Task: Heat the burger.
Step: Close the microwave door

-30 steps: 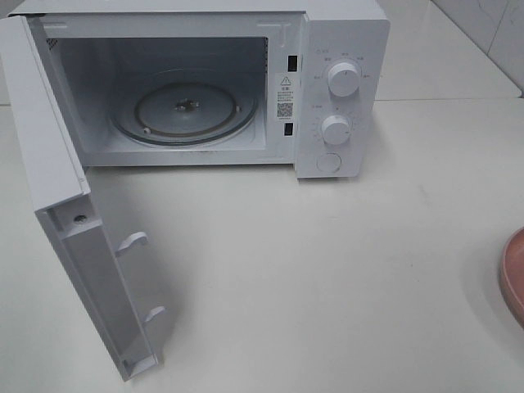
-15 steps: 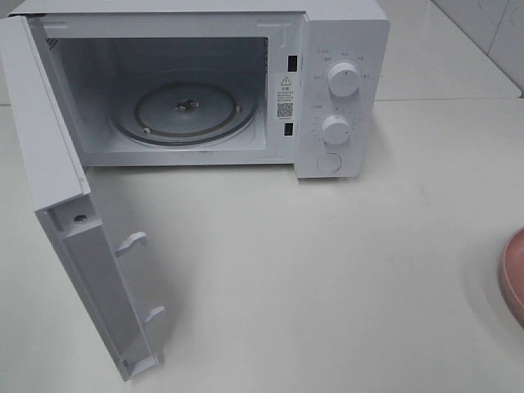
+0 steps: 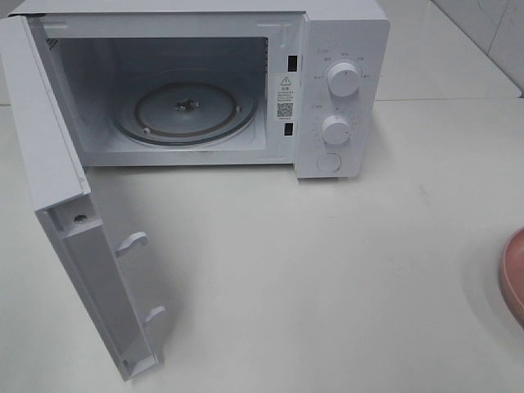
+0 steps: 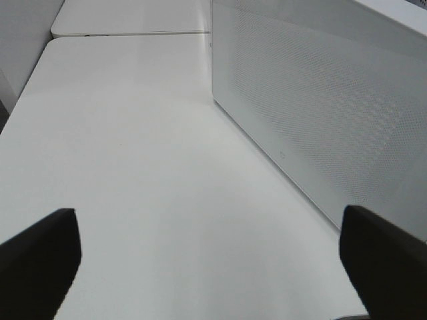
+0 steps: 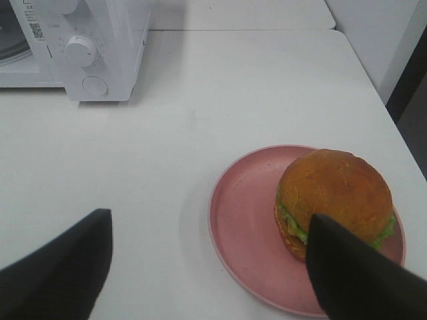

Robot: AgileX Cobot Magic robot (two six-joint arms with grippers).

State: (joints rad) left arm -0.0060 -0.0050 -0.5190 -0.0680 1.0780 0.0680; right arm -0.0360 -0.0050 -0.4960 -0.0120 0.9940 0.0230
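exterior high view: the white microwave (image 3: 246, 82) is standing in the upper half of the frame with its door (image 3: 74, 246) swinging wide toward the lower left and its glass turntable (image 3: 184, 110) lying bare, while an edge of the pink plate (image 3: 514, 274) is showing at the right border. left wrist view: the left gripper (image 4: 210, 257) is hovering with its dark fingers (image 4: 40, 257) spread wide and gripping nothing, over the white table (image 4: 133, 167) beside the door's perforated panel (image 4: 320, 113). right wrist view: the right gripper (image 5: 207, 267) is hanging with fingers apart and gripping nothing, one finger (image 5: 353, 273) overlapping the burger (image 5: 333, 197), which is sitting on the plate's right half at lower right, well apart from the microwave at upper left.
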